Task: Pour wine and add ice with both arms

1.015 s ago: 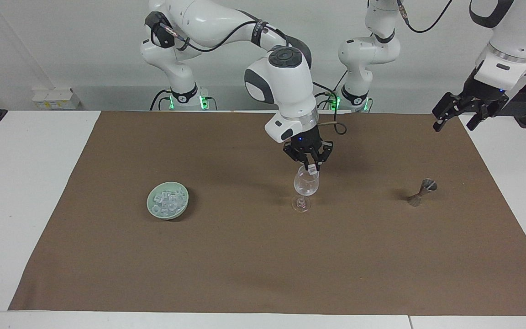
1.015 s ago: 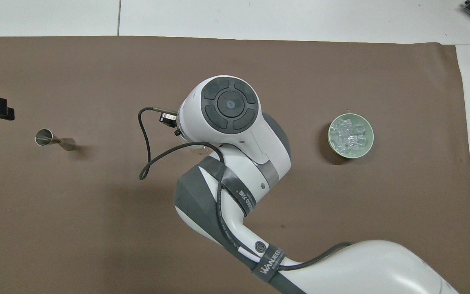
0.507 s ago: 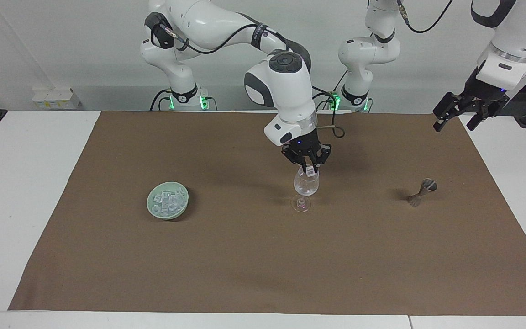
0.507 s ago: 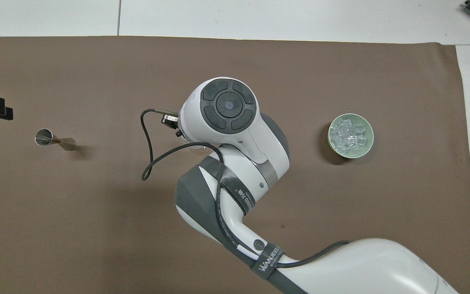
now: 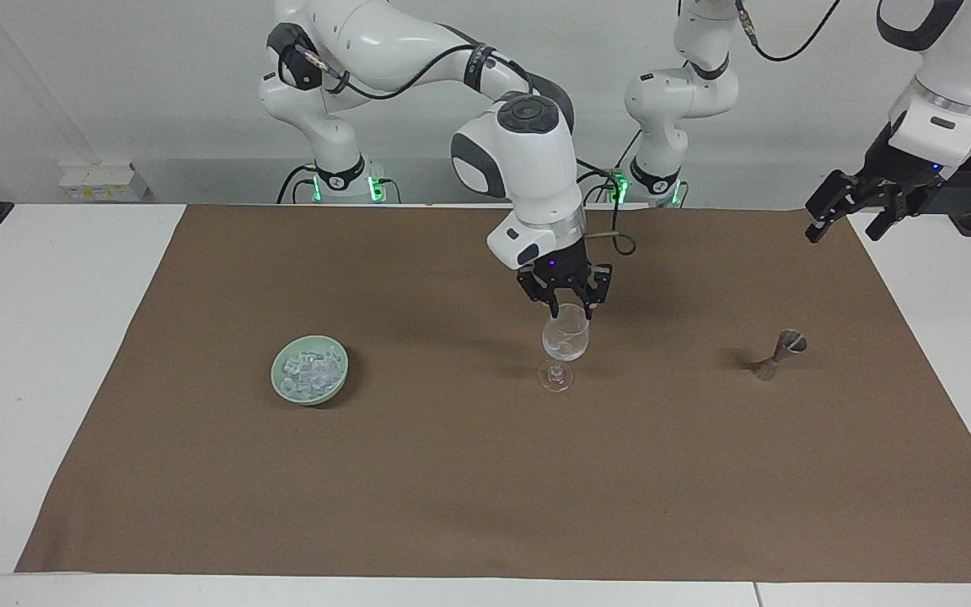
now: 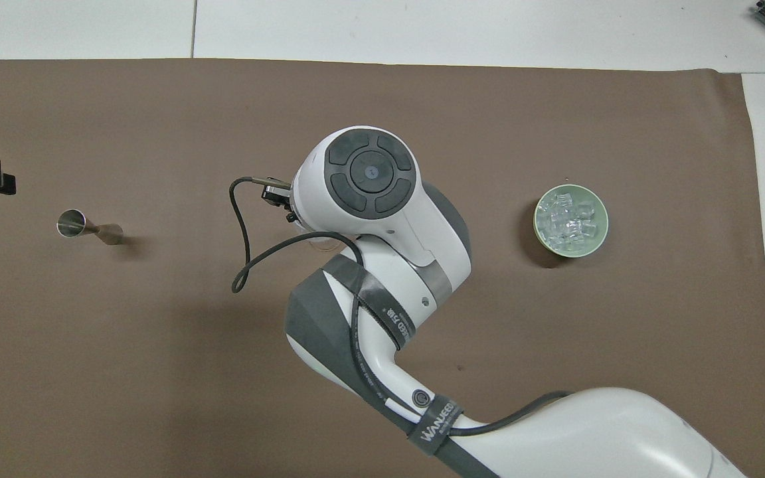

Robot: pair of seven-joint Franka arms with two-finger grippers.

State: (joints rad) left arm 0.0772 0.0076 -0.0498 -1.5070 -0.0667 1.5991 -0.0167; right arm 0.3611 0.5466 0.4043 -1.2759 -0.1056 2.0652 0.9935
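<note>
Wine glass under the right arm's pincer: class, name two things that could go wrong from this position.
1. The right pincer sits just over the wine glass rim; a sideways move before lifting might tip the tall, narrow-footed glass.
2. More ice lies in the green bowl; cubes dropped from above may bounce out.

My right gripper [image 5: 566,305] hangs directly over the wine glass [image 5: 564,341], which stands upright on the mat [image 5: 469,472] near the middle of the table [image 5: 47,337]. The bowl [image 5: 281,378] sits on the mat toward my right arm's end, with the ice [image 5: 310,368] heaped inside it. The jigger [image 5: 779,354] stands on the mat toward my left arm's end, well apart from the glass. My left gripper [image 5: 852,212] waits in the air over the mat's corner at that end.
</note>
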